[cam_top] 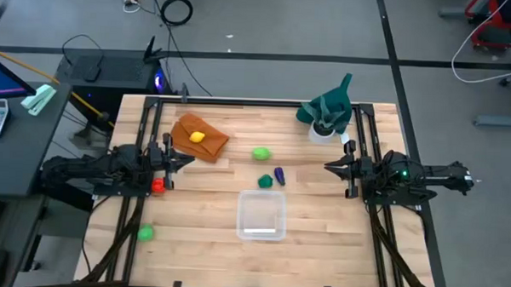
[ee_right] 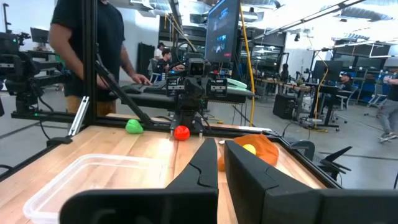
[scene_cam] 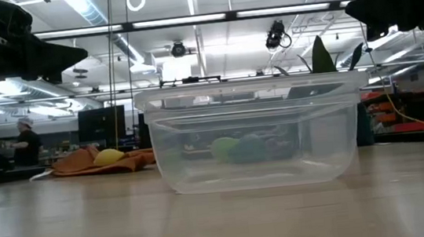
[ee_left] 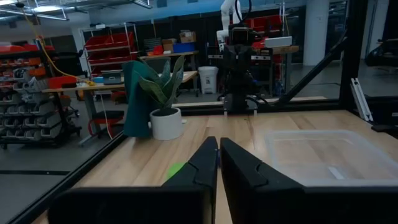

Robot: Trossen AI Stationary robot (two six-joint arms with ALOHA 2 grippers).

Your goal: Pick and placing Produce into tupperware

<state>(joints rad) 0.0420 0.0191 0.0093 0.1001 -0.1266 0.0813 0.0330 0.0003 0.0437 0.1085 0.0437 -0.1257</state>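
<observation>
Resting empty near the table's front centre, the tub is flanked by both arms. The left gripper and right gripper are held narrow, nearly closed, gripping nothing. Produce is scattered: yellow piece on the orange cloth, red piece, green pieces, dark green piece, purple piece

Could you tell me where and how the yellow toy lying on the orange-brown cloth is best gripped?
Probably around its middle, coming straight down from above. The yellow toy is small and rounded, resting on the folds of the orange-brown cloth, so a sideways approach would likely catch the fabric. The left gripper sits nearest, beside the cloth; the right gripper waits across the table.
</observation>
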